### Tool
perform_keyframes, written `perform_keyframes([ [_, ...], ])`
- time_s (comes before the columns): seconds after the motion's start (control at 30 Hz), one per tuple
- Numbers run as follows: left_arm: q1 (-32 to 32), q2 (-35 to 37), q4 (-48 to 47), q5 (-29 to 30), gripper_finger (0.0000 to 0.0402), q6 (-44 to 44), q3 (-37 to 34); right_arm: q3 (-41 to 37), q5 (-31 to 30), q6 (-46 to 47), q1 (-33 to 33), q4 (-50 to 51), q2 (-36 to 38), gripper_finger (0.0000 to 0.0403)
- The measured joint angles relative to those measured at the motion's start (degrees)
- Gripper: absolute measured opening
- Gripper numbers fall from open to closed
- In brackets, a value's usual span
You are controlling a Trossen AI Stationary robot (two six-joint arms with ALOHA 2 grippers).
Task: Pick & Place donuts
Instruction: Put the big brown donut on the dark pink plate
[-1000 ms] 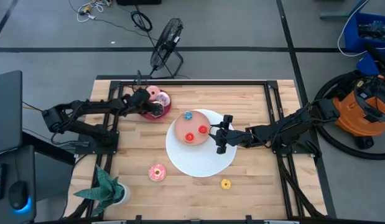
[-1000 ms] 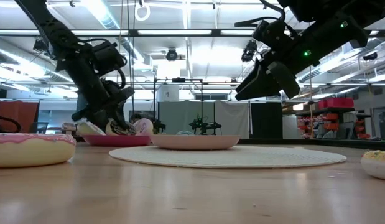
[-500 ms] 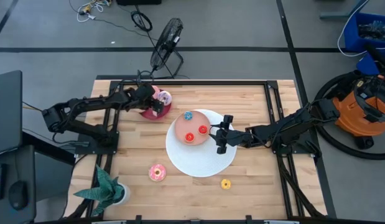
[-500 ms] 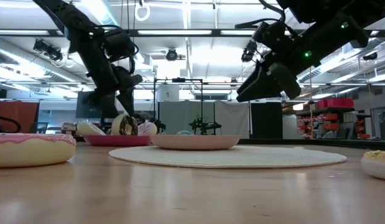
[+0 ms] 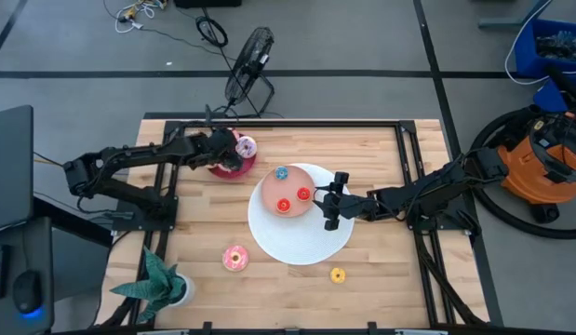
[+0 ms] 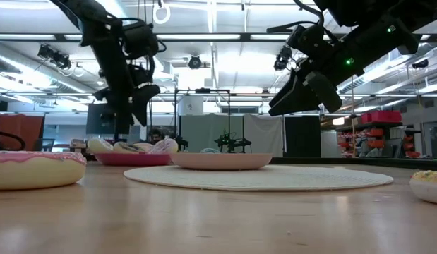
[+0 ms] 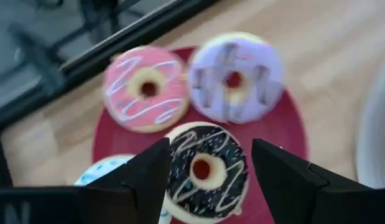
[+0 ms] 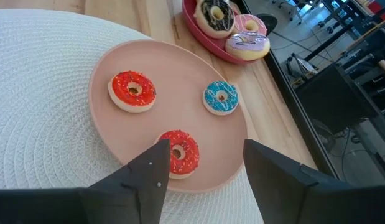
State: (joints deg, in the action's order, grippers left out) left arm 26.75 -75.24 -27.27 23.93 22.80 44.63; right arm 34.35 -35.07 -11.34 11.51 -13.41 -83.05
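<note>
Left wrist view looks down on the crimson plate (image 7: pixel 285 134), which carries the chocolate-brown donut (image 7: pixel 203 169), a pink donut (image 7: pixel 147 89), the purple donut (image 7: pixel 234 77) and, at its edge, a light blue donut (image 7: pixel 108 169) partly hidden by a finger. Some lie tilted, and all four crowd against one another. The left gripper (image 7: pixel 208 177) hangs just above the chocolate-brown one with its jaws spread, holding nothing.

On the salmon-pink plate (image 8: pixel 111 78) lie two red donuts (image 8: pixel 132 90) (image 8: pixel 180 151) and the blue donut (image 8: pixel 221 98), apart from one another. That plate sits on the big white disc (image 5: pixel 306 247) near the table's middle. The right gripper (image 5: pixel 330 197) hovers beside it, above the disc, jaws open and empty.

A second pink donut (image 5: pixel 235 258) and the yellow donut (image 5: pixel 337 274) rest on the bare wooden table (image 5: pixel 399 288), well apart. A green plant (image 5: pixel 162 279) stands at the table's corner.
</note>
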Motion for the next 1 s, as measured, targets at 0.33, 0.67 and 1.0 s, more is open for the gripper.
perform_keyframes([
  [0.33, -10.01, -4.84, -1.8, -4.52, 0.0185, -17.18, 0.04, 0.0, 0.0, 0.14, 0.02, -0.35, 0.0, 0.0212],
  [0.67, -6.45, -12.31, -2.23, 2.15, 0.0152, -14.5, 0.04, 0.02, 0.0, -0.09, 0.0, -0.55, 0.0, 0.0212],
  [1.0, -7.47, -12.07, 0.3, 3.85, 0.0151, -17.9, 0.04, 0.02, 0.0, 0.03, 0.0, -0.2, 0.0, 0.0212],
])
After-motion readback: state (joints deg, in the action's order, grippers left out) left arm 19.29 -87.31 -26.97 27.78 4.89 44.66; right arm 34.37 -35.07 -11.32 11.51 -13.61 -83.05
